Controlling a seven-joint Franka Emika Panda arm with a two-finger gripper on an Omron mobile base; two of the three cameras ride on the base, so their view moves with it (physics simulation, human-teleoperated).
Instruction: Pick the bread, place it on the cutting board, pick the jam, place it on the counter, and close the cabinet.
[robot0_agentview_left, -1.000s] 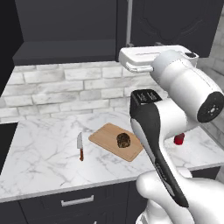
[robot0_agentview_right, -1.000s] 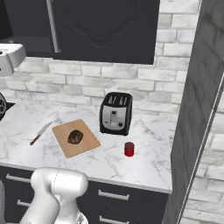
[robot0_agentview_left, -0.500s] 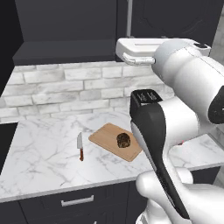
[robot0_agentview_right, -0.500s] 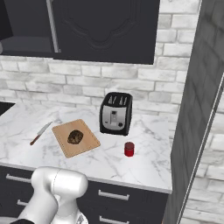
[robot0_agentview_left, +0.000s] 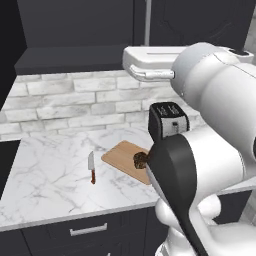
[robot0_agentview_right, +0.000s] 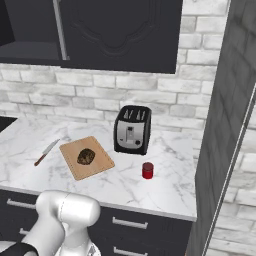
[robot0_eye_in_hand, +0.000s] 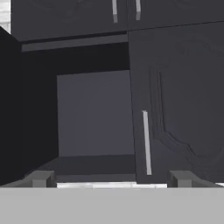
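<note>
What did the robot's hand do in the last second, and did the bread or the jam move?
The gripper drew back toward the left base camera, in front of the cabinet, staying open and empty. Nothing was grabbed or let go. The bread stayed on the cutting board, the jam stayed on the counter, and the toaster and knife did not move.

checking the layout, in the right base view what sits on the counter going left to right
knife → cutting board with the bread on it → toaster → jam
</note>
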